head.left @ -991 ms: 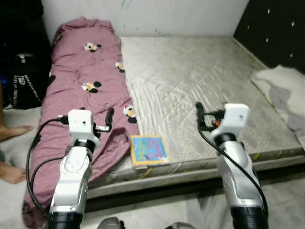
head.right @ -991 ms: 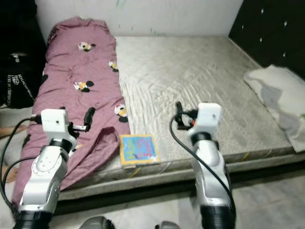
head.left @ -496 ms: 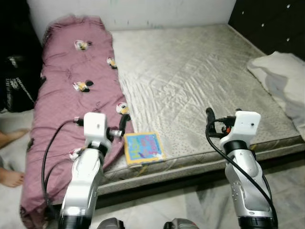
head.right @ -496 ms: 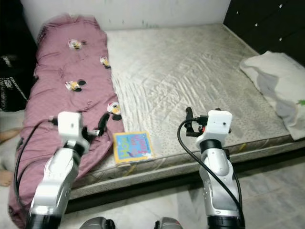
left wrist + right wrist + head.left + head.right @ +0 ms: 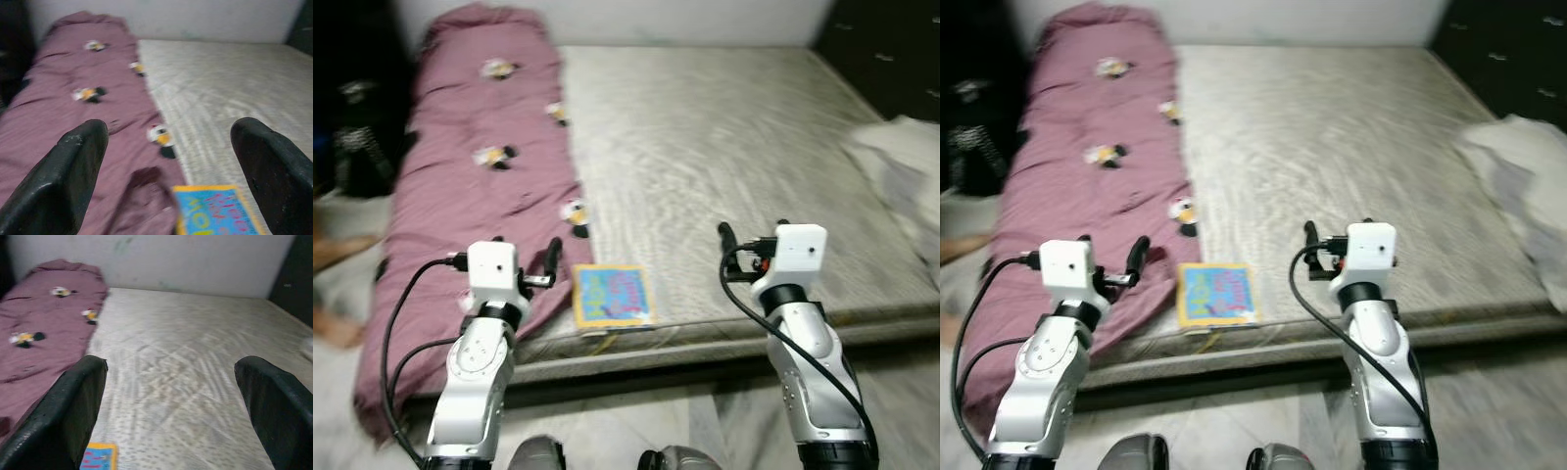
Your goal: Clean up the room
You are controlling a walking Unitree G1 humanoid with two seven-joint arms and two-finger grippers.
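Observation:
A colourful book (image 5: pixel 613 294) lies flat at the front edge of the grey mattress (image 5: pixel 724 147). A maroon blanket (image 5: pixel 480 186) with cartoon-mouse prints runs along the mattress's left side and hangs over its front corner. My left gripper (image 5: pixel 168 131) is raised over the blanket's near end, just left of the book, open and holding nothing. My right gripper (image 5: pixel 171 363) hovers above the mattress's front edge to the right of the book, also open and holding nothing. The views are blurred.
A white pillow or cloth (image 5: pixel 909 166) lies at the mattress's right edge below a dark headboard (image 5: pixel 891 49). A black bag (image 5: pixel 357 137) stands on the floor at the left, with a person's foot (image 5: pixel 335 253) near it. Pale floor (image 5: pixel 636 421) runs along the mattress front.
The whole picture has shifted and blurred, so the camera has moved. Both grippers stay open and raised in front of the mattress. The book and blanket lie as before.

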